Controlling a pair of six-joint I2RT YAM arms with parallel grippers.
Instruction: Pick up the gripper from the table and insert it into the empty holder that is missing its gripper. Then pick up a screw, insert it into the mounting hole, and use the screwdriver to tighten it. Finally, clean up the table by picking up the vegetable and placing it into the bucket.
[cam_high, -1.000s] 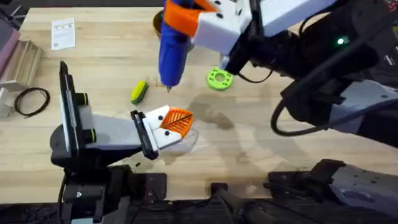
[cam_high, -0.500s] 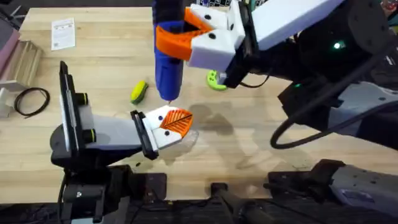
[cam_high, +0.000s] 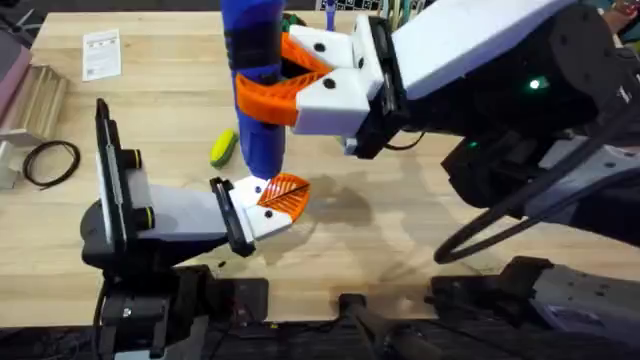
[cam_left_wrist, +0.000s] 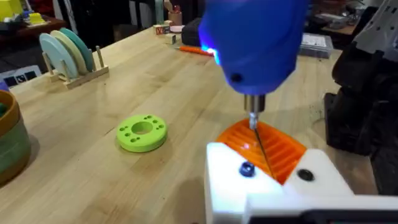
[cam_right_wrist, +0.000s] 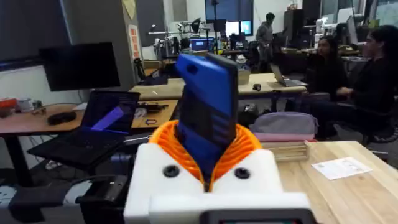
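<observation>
My right gripper (cam_high: 262, 95) is shut on the blue screwdriver (cam_high: 250, 60), which it holds upright with its orange pads around the body (cam_right_wrist: 208, 106). The thin metal tip (cam_left_wrist: 258, 134) comes down onto my left gripper (cam_high: 272, 198), which lies low over the table with its white fingers together. The orange gripper block (cam_left_wrist: 273, 146) sits in the white holder, and a blue screw (cam_left_wrist: 247, 168) shows in the mounting hole beside it. The yellow-green vegetable (cam_high: 223, 148) lies on the table just beyond the left gripper. The bucket (cam_left_wrist: 7, 146) stands at the far side.
A green disc (cam_left_wrist: 142, 132) lies near the bucket. A rack of plates (cam_left_wrist: 65, 53) and a slim orange tool (cam_left_wrist: 196, 51) are farther off. A paper card (cam_high: 101, 52) and a black cable coil (cam_high: 50, 160) lie at the table's left.
My right arm has carried the screwdriver left and toward the left gripper; its tip went from over bare table to the left gripper's fingers. The left arm has not moved.
</observation>
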